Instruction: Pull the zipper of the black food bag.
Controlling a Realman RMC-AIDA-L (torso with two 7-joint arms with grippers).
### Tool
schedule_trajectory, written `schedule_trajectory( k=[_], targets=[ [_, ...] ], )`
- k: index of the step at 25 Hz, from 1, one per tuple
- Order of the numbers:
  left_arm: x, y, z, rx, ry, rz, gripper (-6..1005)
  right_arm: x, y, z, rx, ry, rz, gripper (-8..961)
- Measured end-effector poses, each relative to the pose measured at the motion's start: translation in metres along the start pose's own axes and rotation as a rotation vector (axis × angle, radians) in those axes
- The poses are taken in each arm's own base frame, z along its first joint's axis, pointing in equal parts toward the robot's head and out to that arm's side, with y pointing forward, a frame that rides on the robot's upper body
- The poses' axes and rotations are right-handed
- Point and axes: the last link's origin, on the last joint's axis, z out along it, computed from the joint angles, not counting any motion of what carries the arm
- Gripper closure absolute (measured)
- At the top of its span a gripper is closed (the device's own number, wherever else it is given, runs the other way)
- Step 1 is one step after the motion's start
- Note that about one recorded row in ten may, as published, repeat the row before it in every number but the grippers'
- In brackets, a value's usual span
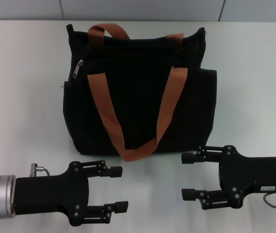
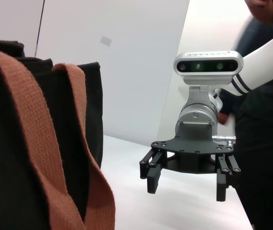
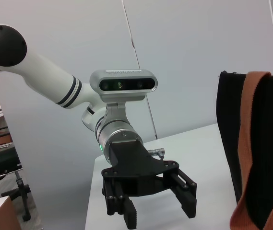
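Note:
The black food bag point(image 1: 138, 97) stands in the middle of the white table, with two orange-brown strap handles point(image 1: 166, 114). The zipper's small silver pull tab point(image 1: 78, 68) hangs at the bag's upper left corner in the head view. My left gripper point(image 1: 122, 188) is open and empty, in front of the bag at the lower left. My right gripper point(image 1: 184, 175) is open and empty, in front of the bag's lower right corner. Neither touches the bag. The left wrist view shows the bag point(image 2: 11, 143) and the right gripper point(image 2: 187, 188). The right wrist view shows the bag point(image 3: 230, 134) and the left gripper point(image 3: 159, 213).
The white table point(image 1: 21, 97) spreads on both sides of the bag, with a pale wall behind it. A person in dark clothes point(image 2: 266, 120) stands behind the right arm. A black chair point(image 3: 2, 158) stands off the table beyond the left arm.

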Motion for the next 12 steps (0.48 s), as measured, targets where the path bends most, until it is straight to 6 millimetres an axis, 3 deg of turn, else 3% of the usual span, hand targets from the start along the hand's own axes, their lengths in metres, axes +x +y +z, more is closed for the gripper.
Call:
schedule_trajectory(
  k=[12],
  targets=[
    [0.0002, 0.0007, -0.0002, -0.003, 0.003, 0.001, 272, 0.0001, 0.0001, -0.0002, 0.001, -0.001, 0.000, 183]
  ],
)
